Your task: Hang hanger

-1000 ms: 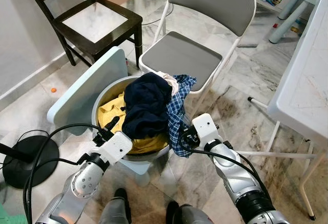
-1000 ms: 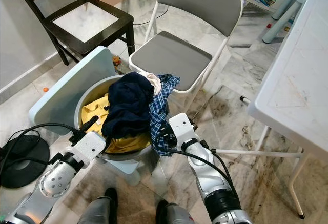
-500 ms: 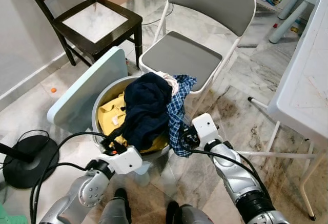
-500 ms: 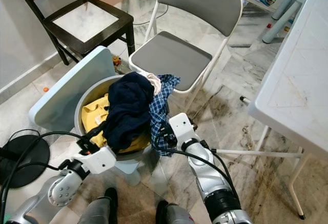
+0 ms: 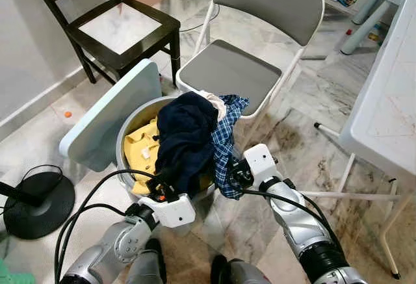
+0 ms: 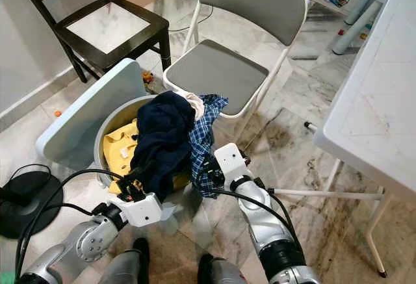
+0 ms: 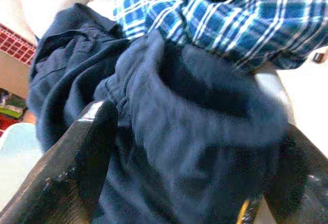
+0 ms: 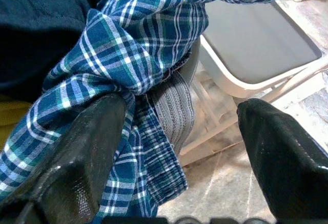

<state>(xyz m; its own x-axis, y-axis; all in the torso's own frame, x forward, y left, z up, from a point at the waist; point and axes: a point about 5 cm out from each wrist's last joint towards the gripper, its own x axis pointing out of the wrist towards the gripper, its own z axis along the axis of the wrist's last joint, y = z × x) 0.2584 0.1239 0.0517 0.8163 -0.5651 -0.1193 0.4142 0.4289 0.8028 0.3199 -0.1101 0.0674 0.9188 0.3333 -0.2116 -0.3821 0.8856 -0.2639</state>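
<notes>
A round grey laundry basket point(image 5: 121, 142) on a pale blue seat is heaped with clothes: a dark navy garment point(image 5: 185, 131) on top, a blue plaid shirt point(image 5: 226, 144) hanging over its right rim, and a yellow garment point(image 5: 140, 151) underneath. My left gripper point(image 5: 161, 185) is at the basket's front rim, open, and in the left wrist view the navy garment point(image 7: 195, 106) lies between its fingers point(image 7: 87, 152). My right gripper point(image 5: 234, 173) is open at the plaid shirt's hanging edge, and the plaid cloth point(image 8: 138, 65) drapes over one finger point(image 8: 82, 152).
A grey folding chair point(image 5: 234, 69) stands just behind the basket, with a dark wooden chair point(image 5: 123, 27) at the back left. A pale blue board point(image 5: 104, 121) leans on the basket's left side. A white table point(image 5: 390, 102) is at the right, and a black round base point(image 5: 32, 199) with cables at the left.
My left arm has swung from the basket's left side round to its front, and its gripper now reaches into the navy garment. The right arm has stayed put.
</notes>
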